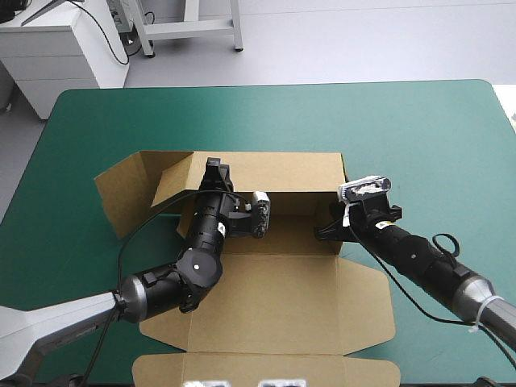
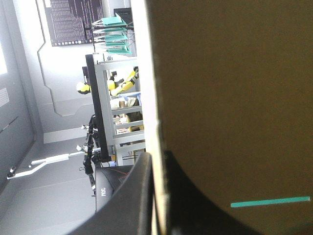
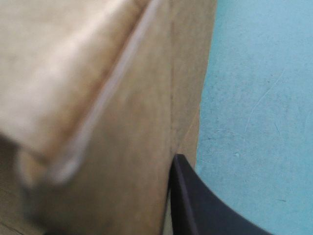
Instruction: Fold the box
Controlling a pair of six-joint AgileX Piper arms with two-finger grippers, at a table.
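A: Where is the box (image 1: 294, 238)?
B: In the middle of the table, on the teal-green cover (image 1: 419, 129). It is brown and open, only partly folded.
A: What is at its left side?
B: A left flap (image 1: 121, 192) sticks out there. It looks lifted up off the cover.
A: And next to that?
B: The left gripper (image 1: 214, 171). Its arm comes in from the near left and reaches over the box. The gripper is at the left end of the far wall (image 1: 290, 171), which stands up.
A: Is that claw apart or together?
B: Pinched tight on the box. In the left wrist view the edge of the board runs right between the two black fingers (image 2: 128, 208), one on each side.
A: What is in the middle?
B: A big flat panel (image 1: 266, 302) lies on the table, on the near side of the standing wall. Small flaps stick out from both its sides. One more strip of board lies at the near edge.
A: Now the right side?
B: The right gripper (image 1: 329, 229) is at the box's right end, close to the right corner of the far wall.
A: And its claw?
B: Clamped on the box too. In the right wrist view one black finger (image 3: 200, 210) lies against the outer face of the board. The other is hidden behind the board.
A: What is past it?
B: Teal-green cover, right beside that finger.
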